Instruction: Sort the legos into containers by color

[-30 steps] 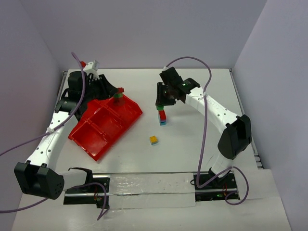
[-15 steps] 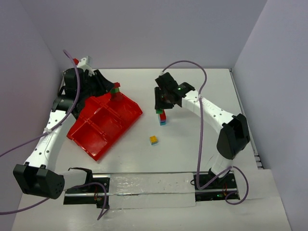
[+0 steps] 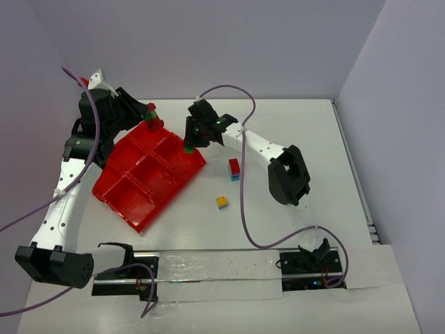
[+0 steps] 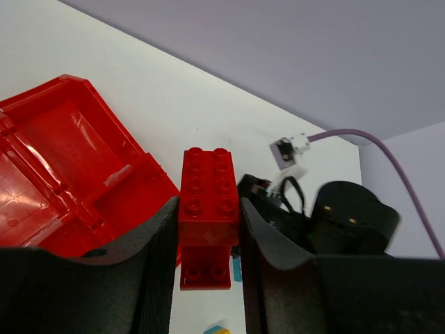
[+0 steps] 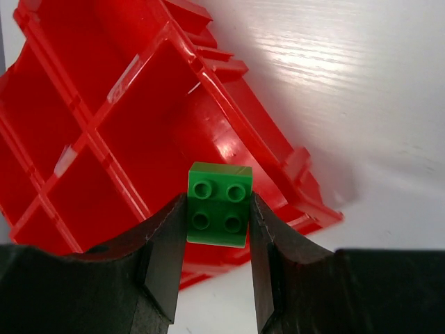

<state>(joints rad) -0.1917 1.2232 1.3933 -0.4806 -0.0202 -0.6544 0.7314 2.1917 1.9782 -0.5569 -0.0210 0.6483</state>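
Note:
My left gripper (image 3: pixel 150 115) is shut on a red brick stack (image 4: pixel 208 209) and holds it above the far corner of the red tray (image 3: pixel 139 203); a green piece shows on that stack in the top view. My right gripper (image 3: pixel 188 143) is shut on a green brick (image 5: pixel 219 204) and holds it over the tray's right-hand end (image 5: pixel 104 139). A red-on-blue stack (image 3: pixel 234 169) stands on the table right of the tray. A yellow-and-blue cube (image 3: pixel 222 202) lies nearer the front.
The tray sits tilted at the left of the white table, and its compartments show no bricks. The right arm (image 3: pixel 264 146) stretches across the middle toward the tray. Purple cables loop over both arms. Walls close the back and sides.
My right gripper has swung left from above the red-blue stack to the tray, carrying the green brick. My left gripper has moved left and back with its brick. The tray has not moved.

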